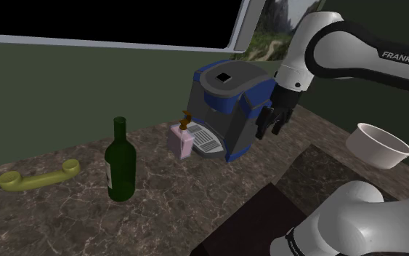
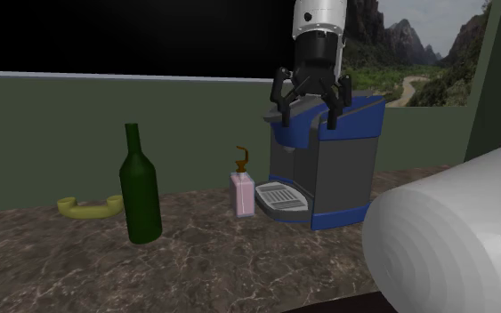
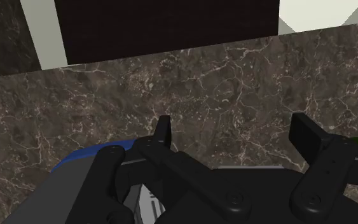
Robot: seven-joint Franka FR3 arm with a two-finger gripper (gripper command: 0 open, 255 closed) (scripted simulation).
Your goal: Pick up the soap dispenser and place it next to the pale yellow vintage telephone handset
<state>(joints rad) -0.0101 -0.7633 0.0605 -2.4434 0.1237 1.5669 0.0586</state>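
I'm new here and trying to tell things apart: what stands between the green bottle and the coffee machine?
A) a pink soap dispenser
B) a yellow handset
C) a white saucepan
A: the pink soap dispenser stands close beside the coffee machine, with the green bottle on its other side.

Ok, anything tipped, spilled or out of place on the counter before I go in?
Nothing stands out: soap dispenser and green bottle stand upright, handset lies flat, no spill; gripper open by the coffee machine.

green bottle, coffee machine — blue-grey, white pan
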